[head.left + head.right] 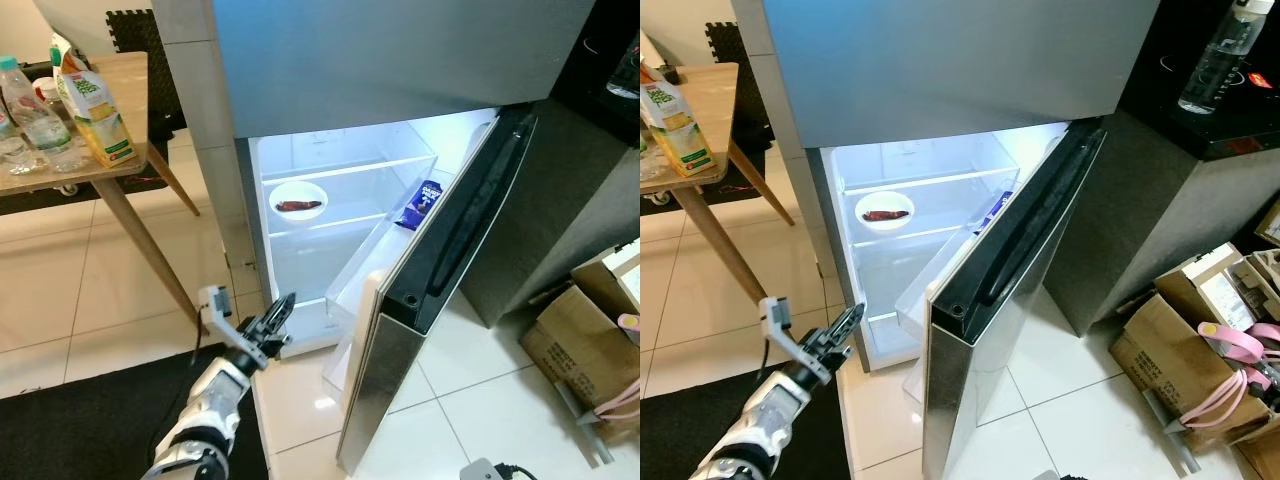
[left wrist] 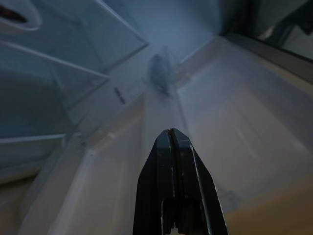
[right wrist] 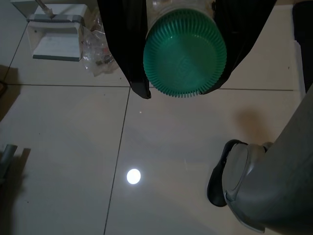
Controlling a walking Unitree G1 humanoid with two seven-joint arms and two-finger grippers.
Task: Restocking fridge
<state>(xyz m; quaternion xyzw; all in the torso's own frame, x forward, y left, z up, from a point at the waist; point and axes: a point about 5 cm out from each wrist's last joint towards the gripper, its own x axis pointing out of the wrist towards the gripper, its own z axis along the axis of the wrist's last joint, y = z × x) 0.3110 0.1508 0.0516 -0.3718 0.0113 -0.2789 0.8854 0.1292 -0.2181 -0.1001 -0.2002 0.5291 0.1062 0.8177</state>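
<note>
1. Fridge (image 1: pixel 330 240) stands with its lower door (image 1: pixel 440 290) swung open and its inside lit.
2. On the glass shelf a white bowl (image 1: pixel 298 200) holds something dark red; a blue packet (image 1: pixel 421 204) sits in the door bin at 3 o'clock from the bowl.
3. Left gripper (image 1: pixel 280 312) reaches toward the fridge's bottom edge, at 6 o'clock from the bowl, fingers pressed together with nothing between them.
4. Right gripper (image 3: pixel 183 90) points at the tiled floor, fingers clamped on a green-capped bottle (image 3: pixel 185 53).
5. Juice carton (image 1: pixel 95 105) and water bottles (image 1: pixel 35 115) stand on the wooden table (image 1: pixel 125 80) at 10 o'clock.
</note>
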